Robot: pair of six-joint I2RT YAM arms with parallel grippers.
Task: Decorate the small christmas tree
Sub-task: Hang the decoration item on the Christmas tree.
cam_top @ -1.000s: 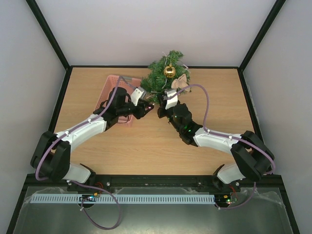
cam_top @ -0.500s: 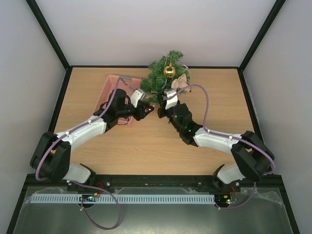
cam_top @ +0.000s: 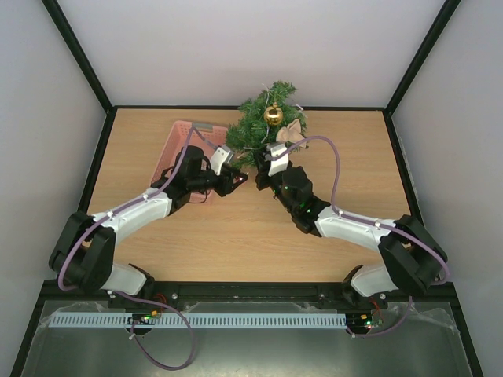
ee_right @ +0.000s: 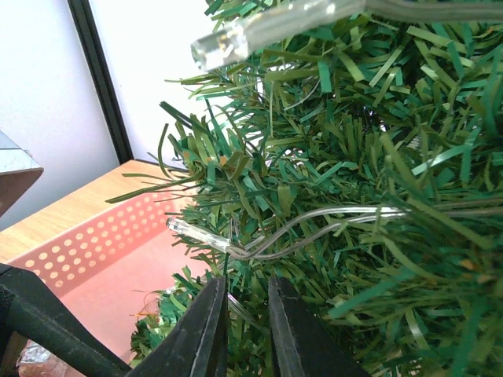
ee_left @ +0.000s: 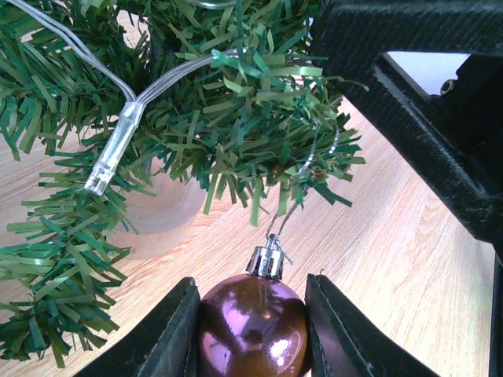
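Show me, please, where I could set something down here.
Bare: right of the small christmas tree to the table edge, and the near middle. Crowded: where tree, pink basket, left end effector and right end effector meet.

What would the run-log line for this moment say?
left gripper: shut on purple bauble | right gripper: slightly open among small christmas tree branches | bauble not yet released

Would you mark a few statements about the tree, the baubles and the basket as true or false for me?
1. The left gripper grips a purple bauble. True.
2. A gold bauble hangs on the small christmas tree. True.
3. The basket is blue. False: it is pink.
4. The right gripper grips a bauble too. False: its jaws stand slightly apart in the tree, with no bauble between them.
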